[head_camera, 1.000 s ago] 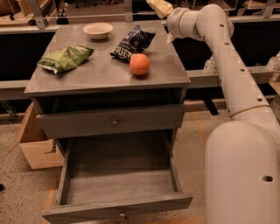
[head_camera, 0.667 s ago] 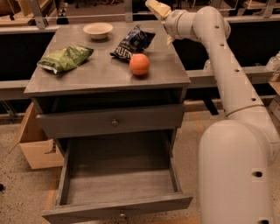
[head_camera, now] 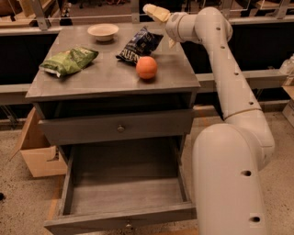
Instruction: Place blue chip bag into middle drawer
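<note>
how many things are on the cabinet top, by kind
chip bags: 2, the blue chip bag and the green chip bag
orange: 1
bowl: 1
total: 4
the gripper hovers above the back right edge of the cabinet top

Dim workshop corner, everything looking grey and brown

A grey wooden cabinet (head_camera: 110,80) is standing on a speckled stone-look floor (head_camera: 18,202), with an open cardboard box (head_camera: 36,158) sitting just beside it on the left, touching or nearly touching its side. Behind it a long grey ledge (head_camera: 262,78) is running across the whole width, dark panels (head_camera: 18,62) are filling the space above that, and a second lighter rail (head_camera: 27,30) is running along higher up. Wooden furniture legs are showing past that at the very top. Warm, lowish light is falling on the cabinet top. The gripper (head_camera: 154,11) is hanging over the cabinet's back right corner.
</note>
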You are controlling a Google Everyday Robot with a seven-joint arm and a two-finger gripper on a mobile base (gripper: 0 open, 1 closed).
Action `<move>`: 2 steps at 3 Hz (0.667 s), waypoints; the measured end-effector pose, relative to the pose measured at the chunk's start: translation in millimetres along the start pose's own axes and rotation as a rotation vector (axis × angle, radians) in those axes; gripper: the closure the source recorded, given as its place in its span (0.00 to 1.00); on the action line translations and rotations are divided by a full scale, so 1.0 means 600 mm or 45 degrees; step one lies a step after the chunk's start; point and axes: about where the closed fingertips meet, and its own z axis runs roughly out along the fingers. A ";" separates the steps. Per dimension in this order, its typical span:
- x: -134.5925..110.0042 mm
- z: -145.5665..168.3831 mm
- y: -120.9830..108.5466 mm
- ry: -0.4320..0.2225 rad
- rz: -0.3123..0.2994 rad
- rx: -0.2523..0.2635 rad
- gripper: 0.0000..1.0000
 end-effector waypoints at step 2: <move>-0.043 0.028 0.005 -0.119 -0.167 -0.013 0.00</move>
